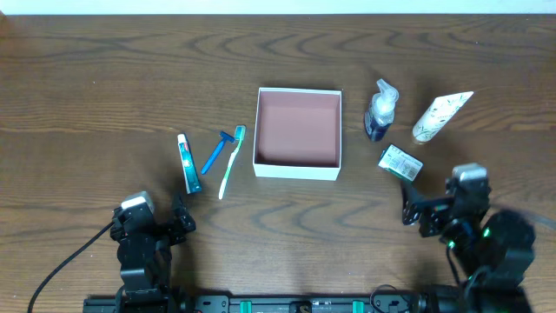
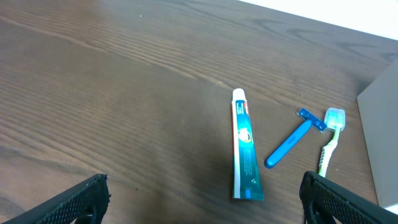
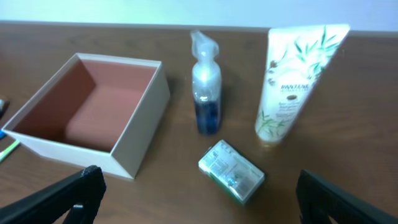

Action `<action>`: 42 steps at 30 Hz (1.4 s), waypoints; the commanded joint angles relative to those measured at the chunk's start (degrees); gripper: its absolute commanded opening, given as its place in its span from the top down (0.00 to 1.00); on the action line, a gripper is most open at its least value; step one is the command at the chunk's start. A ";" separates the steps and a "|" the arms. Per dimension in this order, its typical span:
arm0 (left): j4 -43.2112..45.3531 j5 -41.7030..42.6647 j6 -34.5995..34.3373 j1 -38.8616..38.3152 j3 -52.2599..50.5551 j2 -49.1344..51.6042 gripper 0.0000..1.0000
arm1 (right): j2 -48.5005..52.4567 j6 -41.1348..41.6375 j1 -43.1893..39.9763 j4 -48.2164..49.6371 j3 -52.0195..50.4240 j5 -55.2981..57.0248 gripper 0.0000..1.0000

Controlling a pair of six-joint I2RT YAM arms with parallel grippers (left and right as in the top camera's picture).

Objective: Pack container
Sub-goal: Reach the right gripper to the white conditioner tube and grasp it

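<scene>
Quick look at the table: the container [image 1: 298, 130], white outside and dusty pink inside, sits about mid-table with its open top up and nothing in it. Everything else is placed around it.

To the container's left are 3 things lying flat on the wood: a toothbrush [image 1: 232, 161] closest to it, then a blue razor [image 1: 217, 151], then a toothpaste tube [image 1: 188, 163] furthest out. None of them touch the box.

To its right a small spray bottle [image 1: 380, 111] stands upright. A white tube [image 1: 441, 116] stands on its cap further out, and a green-and-white packet [image 1: 400, 163] sits just off the near-right corner.

The left gripper [image 1: 184, 217] hangs on the near-left side of the container, fingers spread wide, holding nothing. The right gripper [image 1: 415, 213] is on the near-right side, close to the packet, also spread wide and holding nothing.
</scene>
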 commanded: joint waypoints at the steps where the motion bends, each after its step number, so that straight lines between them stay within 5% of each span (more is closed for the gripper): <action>1: 0.09 -0.46 0.55 -0.20 -1.07 -0.37 0.02 | 9.99 0.76 0.63 -4.98 10.67 4.00 0.01; 8: 0.09 -0.48 0.55 -0.20 -1.07 -0.37 0.02 | 31.63 0.59 0.63 -18.73 33.14 -0.92 0.01; 18: 0.09 -0.46 0.55 -0.20 -1.07 -0.37 0.02 | 43.54 -1.16 -0.26 -20.48 41.11 -1.97 0.01; 28: 0.09 -0.46 0.55 -0.20 -1.07 -0.37 0.02 | 53.59 1.20 -1.46 -23.89 53.27 10.78 0.01; 39: 0.09 -0.46 0.55 -0.20 -1.07 -0.37 0.02 | 63.65 -12.13 -4.57 -21.35 56.68 10.51 0.02; 42: 0.09 -0.46 0.55 -0.20 -1.07 -0.37 0.02 | 66.62 -8.83 -4.52 -22.64 56.68 10.49 0.08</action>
